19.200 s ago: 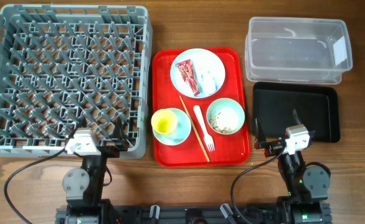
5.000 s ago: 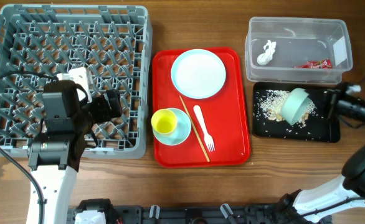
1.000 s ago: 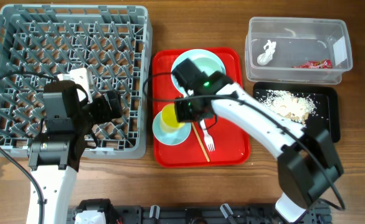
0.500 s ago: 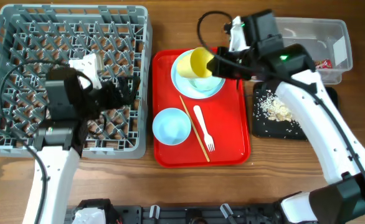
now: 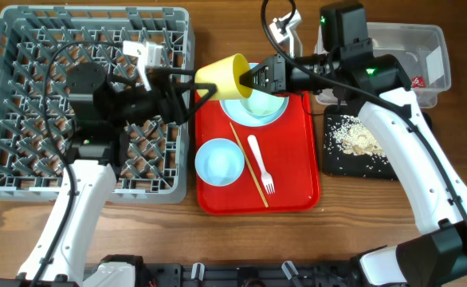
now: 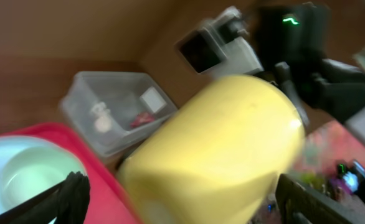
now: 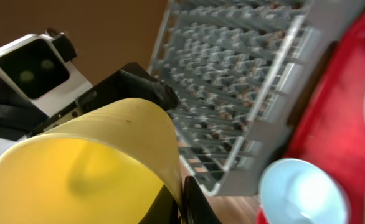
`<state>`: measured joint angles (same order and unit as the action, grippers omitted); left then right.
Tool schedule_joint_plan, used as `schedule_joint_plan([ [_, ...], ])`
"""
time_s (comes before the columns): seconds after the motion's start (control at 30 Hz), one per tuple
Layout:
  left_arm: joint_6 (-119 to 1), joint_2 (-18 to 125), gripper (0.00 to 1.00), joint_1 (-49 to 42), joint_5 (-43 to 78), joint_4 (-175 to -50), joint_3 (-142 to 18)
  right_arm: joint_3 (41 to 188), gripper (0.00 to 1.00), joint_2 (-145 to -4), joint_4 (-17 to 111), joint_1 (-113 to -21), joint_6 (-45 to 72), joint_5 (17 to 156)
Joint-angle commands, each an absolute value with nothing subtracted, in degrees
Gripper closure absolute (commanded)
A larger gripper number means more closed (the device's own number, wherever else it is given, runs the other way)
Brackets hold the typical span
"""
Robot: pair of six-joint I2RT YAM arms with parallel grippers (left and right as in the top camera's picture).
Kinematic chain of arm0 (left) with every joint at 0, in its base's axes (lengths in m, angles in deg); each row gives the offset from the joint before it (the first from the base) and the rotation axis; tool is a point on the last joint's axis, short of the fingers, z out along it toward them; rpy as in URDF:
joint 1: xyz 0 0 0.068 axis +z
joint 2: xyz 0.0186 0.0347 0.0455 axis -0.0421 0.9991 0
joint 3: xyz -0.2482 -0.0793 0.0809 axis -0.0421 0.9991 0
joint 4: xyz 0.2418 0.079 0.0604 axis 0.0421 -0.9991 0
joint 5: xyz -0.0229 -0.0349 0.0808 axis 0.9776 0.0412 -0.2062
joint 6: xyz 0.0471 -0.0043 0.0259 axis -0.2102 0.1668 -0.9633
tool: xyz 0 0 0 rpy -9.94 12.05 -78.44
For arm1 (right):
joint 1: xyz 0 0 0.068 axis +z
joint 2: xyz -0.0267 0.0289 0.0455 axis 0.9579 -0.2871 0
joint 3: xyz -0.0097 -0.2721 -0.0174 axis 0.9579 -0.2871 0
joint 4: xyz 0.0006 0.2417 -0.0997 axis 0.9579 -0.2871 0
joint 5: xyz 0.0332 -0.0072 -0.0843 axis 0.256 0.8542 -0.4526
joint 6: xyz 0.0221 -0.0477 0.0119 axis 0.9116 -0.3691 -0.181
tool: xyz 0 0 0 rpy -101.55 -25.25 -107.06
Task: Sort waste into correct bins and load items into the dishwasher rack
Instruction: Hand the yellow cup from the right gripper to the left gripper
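In mid-air, the right gripper [image 5: 248, 80] pinches the rim of the small yellow plastic cup [image 5: 220, 75]; the left gripper [image 5: 195, 86], jaws apart around it, should close squarely before release.

Rack [image 5: 26, 159]: lay left of serving tray [image 5: 297, 191].
Tub [image 5: 417, 40]: stood back right; shallow tray [image 5: 353, 167] lay before it.
Bowl [image 5: 220, 162]: sat on serving tray, front left; chopstick [image 5: 249, 165], then fork [image 5: 260, 163], lay to its right.
Cup [image 5: 224, 76]: hung over serving tray's back left corner.
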<state>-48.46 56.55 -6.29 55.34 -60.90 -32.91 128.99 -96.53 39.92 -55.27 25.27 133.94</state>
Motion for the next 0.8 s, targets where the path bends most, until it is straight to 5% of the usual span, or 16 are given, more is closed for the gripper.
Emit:
schedule_joint_plan([
  [0.0, -46.4, 56.7, 0.1, -7.9, 64.5, -54.5, -33.7, 129.3, 0.96, -97.1, 40.5, -55.4, 25.5, 141.8],
  [0.43, -43.6, 56.7, 0.29, -7.9, 67.6, -51.4, -33.7, 129.3, 0.96, -97.1, 42.9, -55.4, 29.0, 143.3],
  [0.77, -43.6, 56.7, 0.21, -4.4, 68.5, -51.3, -33.7, 129.3, 0.96, -97.1, 42.9, -55.4, 30.5, 143.3],
])
